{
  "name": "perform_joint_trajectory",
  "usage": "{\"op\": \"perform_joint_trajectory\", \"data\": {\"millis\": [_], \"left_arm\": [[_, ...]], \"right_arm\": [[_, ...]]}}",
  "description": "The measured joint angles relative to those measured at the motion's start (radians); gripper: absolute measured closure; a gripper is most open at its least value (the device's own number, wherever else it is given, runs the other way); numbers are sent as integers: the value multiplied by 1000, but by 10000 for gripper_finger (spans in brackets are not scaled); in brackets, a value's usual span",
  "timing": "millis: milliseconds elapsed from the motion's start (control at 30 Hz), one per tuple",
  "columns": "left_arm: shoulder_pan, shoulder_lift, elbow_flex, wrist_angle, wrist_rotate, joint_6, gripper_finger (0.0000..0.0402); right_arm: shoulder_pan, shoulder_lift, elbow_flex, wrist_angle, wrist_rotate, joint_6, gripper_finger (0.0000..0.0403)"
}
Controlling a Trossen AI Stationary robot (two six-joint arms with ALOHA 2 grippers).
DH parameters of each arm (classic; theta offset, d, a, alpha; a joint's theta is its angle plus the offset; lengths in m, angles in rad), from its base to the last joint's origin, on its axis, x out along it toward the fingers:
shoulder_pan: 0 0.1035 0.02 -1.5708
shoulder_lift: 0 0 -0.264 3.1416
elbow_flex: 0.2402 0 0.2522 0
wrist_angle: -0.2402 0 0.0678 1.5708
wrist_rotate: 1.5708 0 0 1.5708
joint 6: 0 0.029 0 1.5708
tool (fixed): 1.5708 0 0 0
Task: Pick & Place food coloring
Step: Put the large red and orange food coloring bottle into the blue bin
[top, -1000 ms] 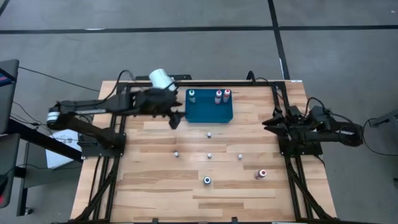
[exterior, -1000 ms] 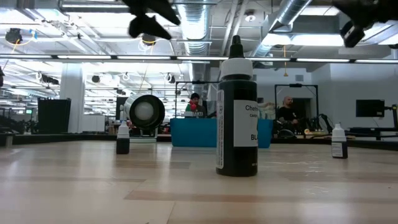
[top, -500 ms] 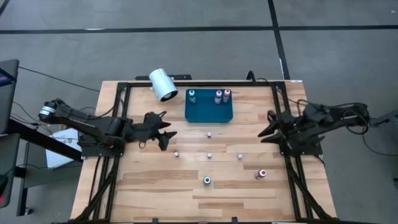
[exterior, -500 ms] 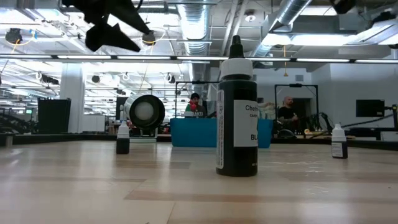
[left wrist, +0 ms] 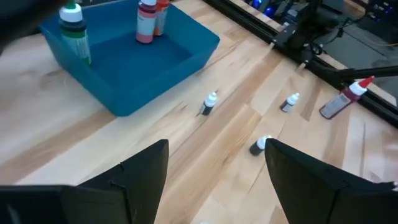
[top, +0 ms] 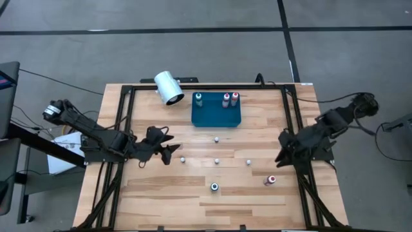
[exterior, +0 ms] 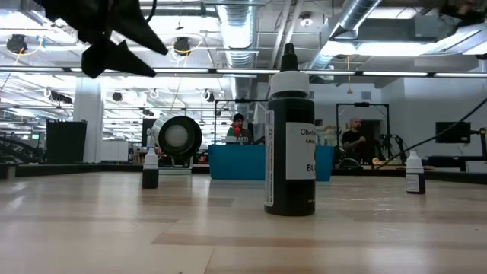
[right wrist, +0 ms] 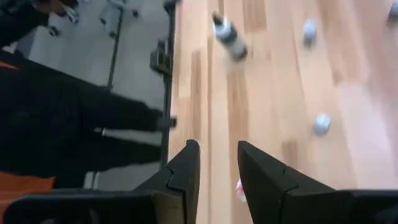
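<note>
The blue tray (top: 216,116) at the far middle of the surface (top: 161,193) holds three food coloring bottles: a green-topped one (top: 198,98) at its far left corner and two red-topped ones (top: 230,98) far right. A fourth, red-topped, stands near right (top: 270,180). The left gripper (top: 168,153), jaws wide and empty, has drawn back from the tray to the left side; the right gripper (top: 280,157), jaws narrow and empty, has swung nearer.

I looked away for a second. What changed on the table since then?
The left gripper pulled back from the blue tray toward the table's middle, jaws open and empty. The right gripper moved toward the near-right red-topped bottle. Bottles and tray stayed put.
</note>
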Motion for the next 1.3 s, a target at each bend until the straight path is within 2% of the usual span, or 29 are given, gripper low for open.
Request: {"op": "perform_joint_trajectory", "data": {"millis": [367,633,900,1100,1300], "left_arm": [[-93,0,-68,-6,-136,-80,144],[-136,0,-68,-14,-149,-59,144],[-133,0,-68,-20,-117,-33,144],[-129,0,-68,-20,-106,-29,144],[-129,0,-68,-19,-106,-1,144]], "right_arm": [[227,109,0,-119,31,393,306],[412,272,0,-126,239,548,306],[589,390,0,-135,364,760,306],[655,423,0,-168,388,895,306],[664,431,0,-171,390,900,300]]}}
